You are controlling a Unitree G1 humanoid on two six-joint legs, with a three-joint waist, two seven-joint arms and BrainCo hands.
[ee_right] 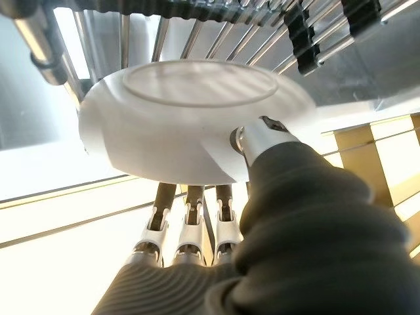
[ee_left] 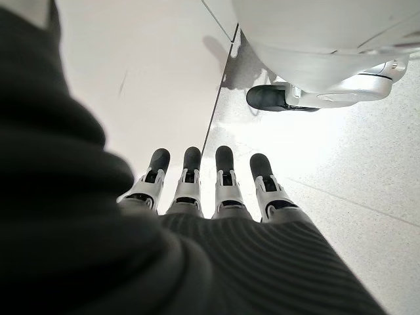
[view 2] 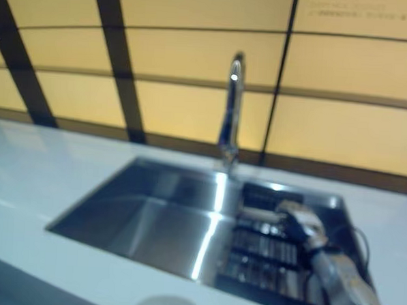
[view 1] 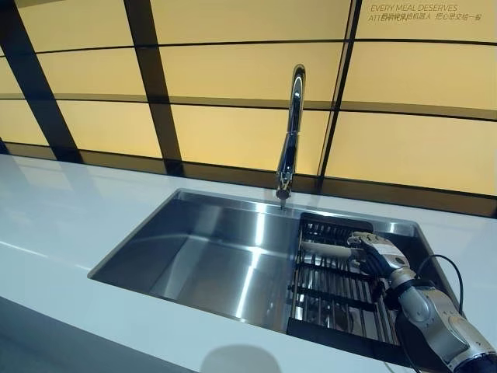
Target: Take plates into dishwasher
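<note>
White plate (ee_right: 190,121) sits in the right hand (view 1: 374,252), thumb on one face and fingers (ee_right: 187,216) running under the other, so the hand is clamped on its rim. From the head views only a pale edge of the plate (view 1: 326,250) shows, held over the black rack (view 1: 334,291) in the right part of the steel sink (view 1: 210,256); most of it sticks out to the left of the hand. Whether the plate touches the rack bars cannot be told. A tall chrome tap (view 1: 290,132) rises at the sink's far edge. The sink is set in a white desk (view 1: 54,217), backed by a wall of amber panels (view 1: 233,132) with dark strips. The left hand (ee_left: 203,187) shows only in its wrist view, fingers straight, empty, over pale floor (ee_left: 341,170).
</note>
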